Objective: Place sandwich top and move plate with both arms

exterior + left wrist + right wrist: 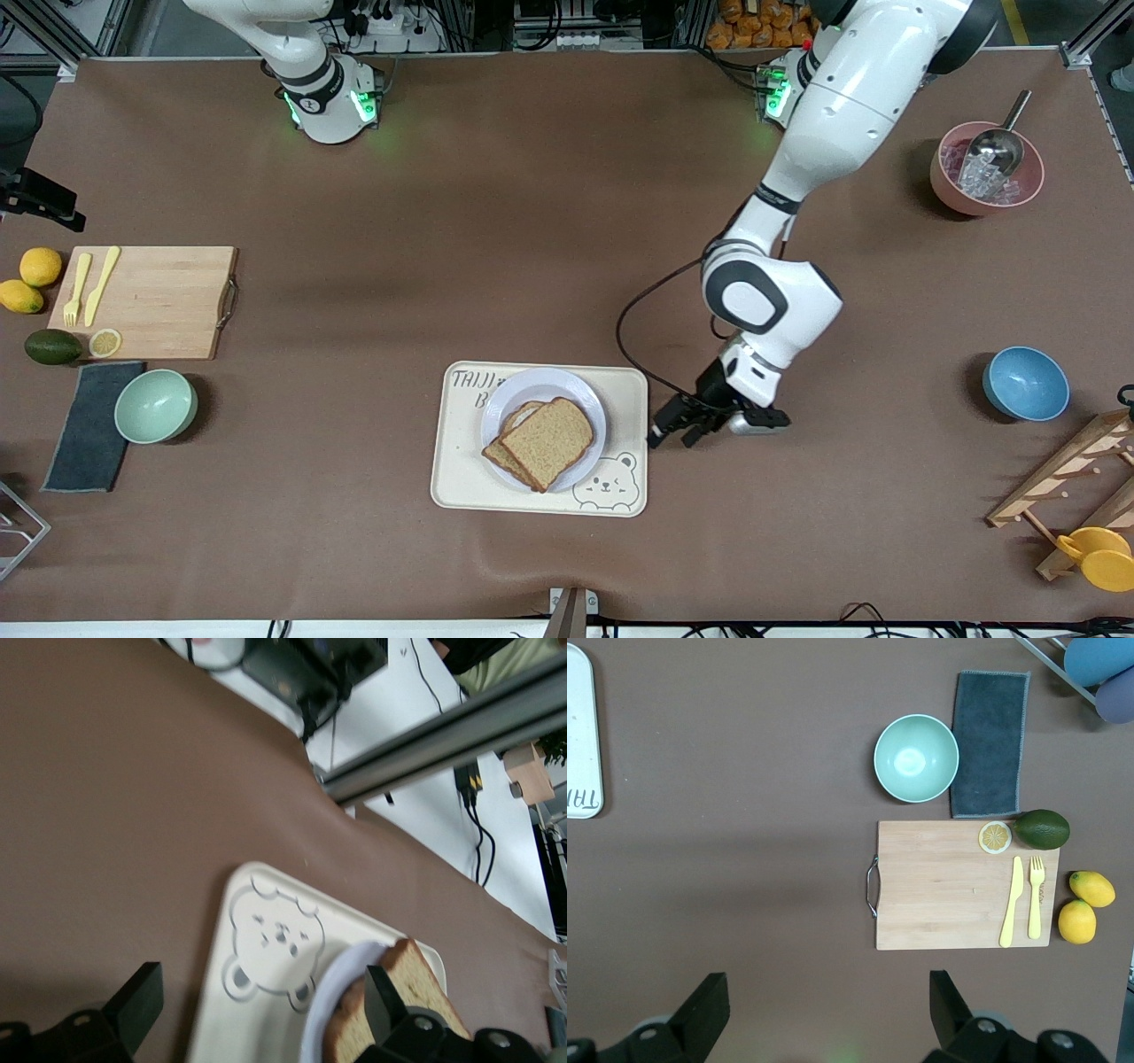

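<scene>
**Bread is on, plate waits to be lifted**

The brown worktop [532, 221] holds a cream tray [461, 487] with a bear on it. On the tray sits the plate [580, 394], and the sandwich top [549, 440] lies on another slice in it. The left pincer [687, 428] hangs just beside the tray, toward the left arm's end, its fingers spread and holding nothing. The right pincer [824, 1010] waits high over the worktop near the cutting board [957, 886], also spread wide. The plate looks hard and smooth, maybe slippery, so each pincer should pinch its rim. The bread is soft and light and could slide if the plate tips
</scene>
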